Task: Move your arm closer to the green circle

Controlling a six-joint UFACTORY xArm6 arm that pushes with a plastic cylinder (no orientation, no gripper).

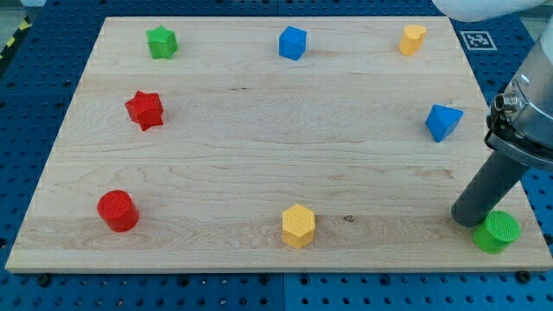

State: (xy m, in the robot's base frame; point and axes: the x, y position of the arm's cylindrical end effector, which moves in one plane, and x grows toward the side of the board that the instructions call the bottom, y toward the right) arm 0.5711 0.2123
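Observation:
The green circle [498, 231], a short green cylinder, stands at the board's bottom right corner. My dark rod comes down from the view's right edge, and my tip [467, 218] rests on the board just left of the green circle, touching or almost touching it.
On the wooden board [259, 164]: a green star [161, 41] at top left, a blue cube [293, 42] at top middle, a yellow heart [413, 39] at top right, a blue block [443, 122] at right, a red star [144, 110] at left, a red cylinder [117, 211] at bottom left, a yellow hexagon [298, 225] at bottom middle.

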